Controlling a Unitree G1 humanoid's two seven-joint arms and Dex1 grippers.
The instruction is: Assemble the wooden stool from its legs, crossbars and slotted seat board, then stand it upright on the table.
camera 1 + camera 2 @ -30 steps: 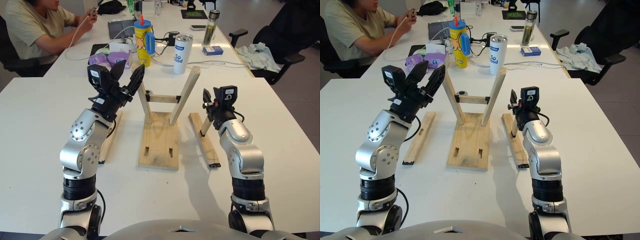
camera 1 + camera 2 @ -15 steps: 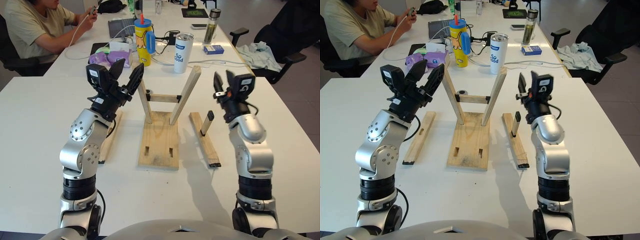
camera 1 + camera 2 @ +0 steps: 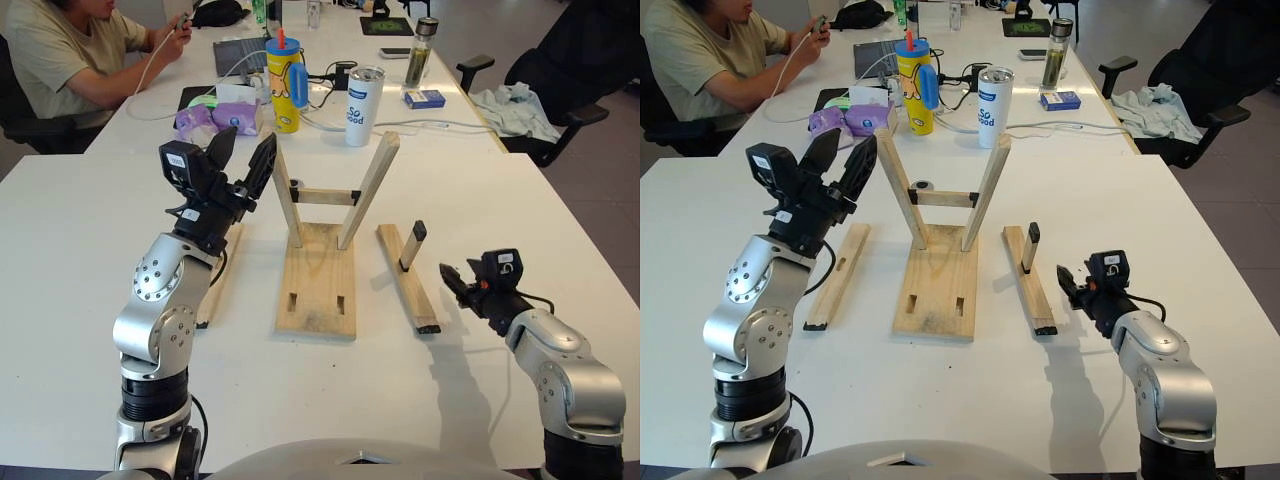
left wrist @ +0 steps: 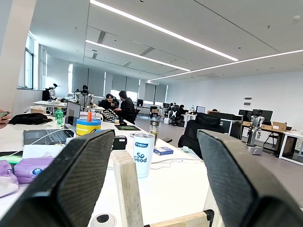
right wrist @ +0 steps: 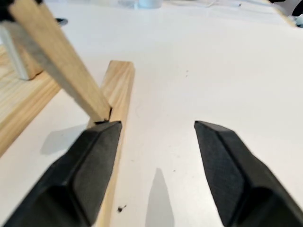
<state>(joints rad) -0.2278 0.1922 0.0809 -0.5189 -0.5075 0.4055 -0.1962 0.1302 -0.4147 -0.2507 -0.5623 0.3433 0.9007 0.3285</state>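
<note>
Across the middle of the white table, the slotted seat board lies flat, with two legs and a crossbar standing in its far slots. The left tool, fingers spread, hovers around the top of the leg nearer the left edge without touching it, seemingly poised to steady the frame. Toward the right edge, the right tool sits low, fingers apart and empty, just beside a loose leg carrying a short crossbar stub. Another loose leg lies beside the board's other side, apparently awaiting fitting.
</note>
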